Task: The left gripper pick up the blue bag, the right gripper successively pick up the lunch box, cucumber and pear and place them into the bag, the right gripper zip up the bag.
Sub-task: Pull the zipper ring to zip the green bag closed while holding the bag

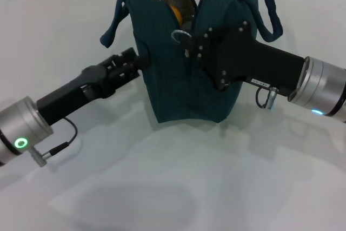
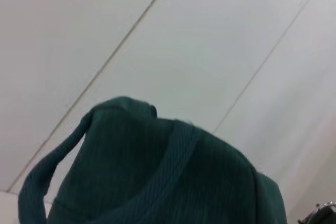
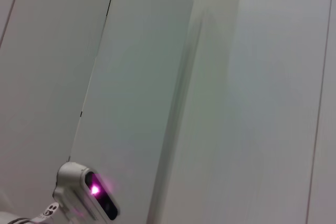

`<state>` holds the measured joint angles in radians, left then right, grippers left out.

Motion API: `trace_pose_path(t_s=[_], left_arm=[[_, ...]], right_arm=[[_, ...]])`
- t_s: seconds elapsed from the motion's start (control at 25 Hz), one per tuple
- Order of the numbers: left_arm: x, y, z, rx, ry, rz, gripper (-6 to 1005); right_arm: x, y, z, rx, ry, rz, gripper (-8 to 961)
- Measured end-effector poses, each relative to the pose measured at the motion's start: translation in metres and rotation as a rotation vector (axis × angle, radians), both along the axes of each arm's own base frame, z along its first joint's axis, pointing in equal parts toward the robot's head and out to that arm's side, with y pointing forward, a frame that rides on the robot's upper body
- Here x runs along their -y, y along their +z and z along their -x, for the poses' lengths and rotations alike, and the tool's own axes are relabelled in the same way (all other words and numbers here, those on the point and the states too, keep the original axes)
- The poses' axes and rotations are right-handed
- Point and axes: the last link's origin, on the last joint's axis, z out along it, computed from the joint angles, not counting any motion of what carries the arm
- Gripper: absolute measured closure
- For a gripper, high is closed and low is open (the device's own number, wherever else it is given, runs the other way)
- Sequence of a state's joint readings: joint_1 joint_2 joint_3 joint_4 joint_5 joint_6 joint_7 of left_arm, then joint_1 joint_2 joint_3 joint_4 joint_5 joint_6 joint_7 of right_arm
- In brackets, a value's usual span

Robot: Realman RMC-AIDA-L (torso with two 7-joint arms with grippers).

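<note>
The blue bag point(image 1: 184, 85) stands upright in the middle of the white table, its top open in a V. Silver lining and the orange-yellow pear point(image 1: 175, 12) show inside the opening. The lunch box and cucumber are hidden. My left gripper point(image 1: 141, 60) reaches in from the left and is shut on the bag's side edge. In the left wrist view the bag's fabric point(image 2: 173, 182) and a loop handle point(image 2: 44, 174) fill the lower part. My right gripper point(image 1: 192, 40) rests against the bag's front at the foot of the opening, right beside the ring zipper pull point(image 1: 181, 35).
The white table point(image 1: 162, 187) lies bare in front of the bag. The bag's two handles point(image 1: 270, 14) hang out to either side. The right wrist view shows only white wall panels and a small white device with a pink light point(image 3: 86, 192).
</note>
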<state>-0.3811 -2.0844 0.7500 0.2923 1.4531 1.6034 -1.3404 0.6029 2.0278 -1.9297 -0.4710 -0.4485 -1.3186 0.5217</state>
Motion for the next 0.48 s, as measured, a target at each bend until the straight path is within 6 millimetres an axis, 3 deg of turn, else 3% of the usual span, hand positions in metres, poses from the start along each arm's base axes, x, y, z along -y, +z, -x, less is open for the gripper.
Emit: trace_pose_path(t_s=[0.48], left_arm=[[0.003, 0.005, 0.0, 0.0, -0.022, -0.014, 265]], right_arm=[[0.0, -0.004, 0.01, 0.008, 0.039, 0.018, 944]])
